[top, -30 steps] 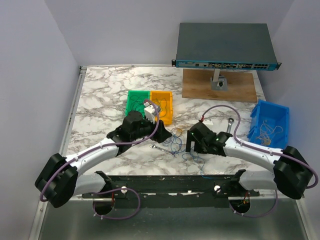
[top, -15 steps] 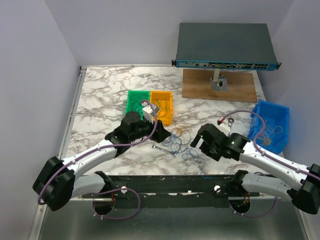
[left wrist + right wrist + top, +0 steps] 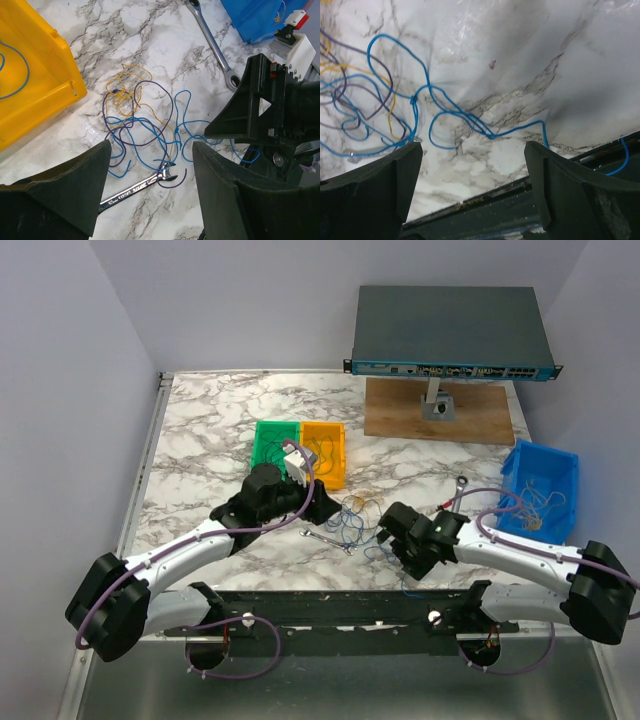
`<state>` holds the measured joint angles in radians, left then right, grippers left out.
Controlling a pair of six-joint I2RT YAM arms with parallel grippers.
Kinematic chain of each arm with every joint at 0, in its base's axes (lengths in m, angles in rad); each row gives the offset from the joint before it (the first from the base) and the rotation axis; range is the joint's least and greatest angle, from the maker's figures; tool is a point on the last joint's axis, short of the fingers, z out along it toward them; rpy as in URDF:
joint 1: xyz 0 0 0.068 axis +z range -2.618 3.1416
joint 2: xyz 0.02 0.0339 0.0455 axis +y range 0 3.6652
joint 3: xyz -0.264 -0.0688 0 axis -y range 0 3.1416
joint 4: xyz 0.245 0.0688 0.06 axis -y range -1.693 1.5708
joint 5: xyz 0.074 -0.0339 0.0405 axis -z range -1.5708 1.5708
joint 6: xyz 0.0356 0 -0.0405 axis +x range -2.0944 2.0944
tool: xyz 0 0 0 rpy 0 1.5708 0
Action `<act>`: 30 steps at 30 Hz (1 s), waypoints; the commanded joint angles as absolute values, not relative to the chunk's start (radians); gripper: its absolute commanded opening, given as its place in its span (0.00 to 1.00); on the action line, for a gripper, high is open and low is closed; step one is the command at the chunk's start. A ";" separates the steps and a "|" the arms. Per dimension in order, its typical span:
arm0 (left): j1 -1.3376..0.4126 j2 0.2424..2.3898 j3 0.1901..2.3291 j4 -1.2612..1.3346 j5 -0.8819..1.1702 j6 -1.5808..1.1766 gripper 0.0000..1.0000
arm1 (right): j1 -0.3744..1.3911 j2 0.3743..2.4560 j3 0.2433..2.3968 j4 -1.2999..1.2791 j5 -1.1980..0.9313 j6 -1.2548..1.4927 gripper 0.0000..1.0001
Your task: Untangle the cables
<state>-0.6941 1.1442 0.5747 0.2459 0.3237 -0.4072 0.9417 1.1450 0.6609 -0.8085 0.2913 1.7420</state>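
I see the cables (image 3: 352,518) lying in a loose tangle on the marble table (image 3: 210,420), close to its front edge and between my two claws. From the left wrist the bunch (image 3: 145,132) reads as mostly blue loops with purple and yellow strands crossing through them, all flat on the surface. The left claw (image 3: 318,502) hangs just left of the tangle; in its own camera its fingers (image 3: 151,150) stand well apart with nothing between them but table and wire below. The right claw (image 3: 390,530) sits at the tangle's right side, low over the table, and its fingers (image 3: 472,150) are spread wide, gripping nothing. Under it a single blue strand (image 3: 395,110) loops out of the knot and trails toward the front edge. A small wrench (image 3: 145,185) lies at the near side of the bunch, its open end against the lowest strands. A second, longer wrench (image 3: 212,47) lies apart, beyond the right claw. Behind the left claw sit a yellow bin (image 3: 325,453) and a green bin (image 3: 272,440) side by side, touching. A blue bin (image 3: 545,485) stands at the far right.
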 commanded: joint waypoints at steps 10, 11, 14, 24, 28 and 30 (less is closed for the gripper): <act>-0.698 1.135 0.559 0.264 0.288 -0.384 0.67 | 0.947 1.315 0.697 -0.750 0.485 1.735 0.54; -0.698 1.138 0.559 0.262 0.288 -0.383 0.67 | 0.946 1.319 0.694 -0.738 0.487 1.724 0.44; -0.698 1.149 0.564 0.265 0.300 -0.383 0.67 | 0.946 1.318 0.706 -0.725 0.511 1.685 0.11; -0.698 1.143 0.551 0.308 0.370 -0.369 0.68 | 0.947 1.139 0.924 -0.804 0.676 1.164 0.01; -0.698 1.133 0.537 0.340 0.413 -0.362 0.68 | 0.948 0.969 0.962 -0.609 0.564 0.862 0.01; -0.699 1.122 0.525 0.360 0.428 -0.359 0.68 | 0.947 0.900 0.995 -0.565 0.535 0.788 0.01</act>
<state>-0.6941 1.1500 0.5556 0.2878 0.3557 -0.3843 0.9417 1.0199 0.9298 -0.7067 0.5789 1.1007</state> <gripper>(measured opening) 0.678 0.026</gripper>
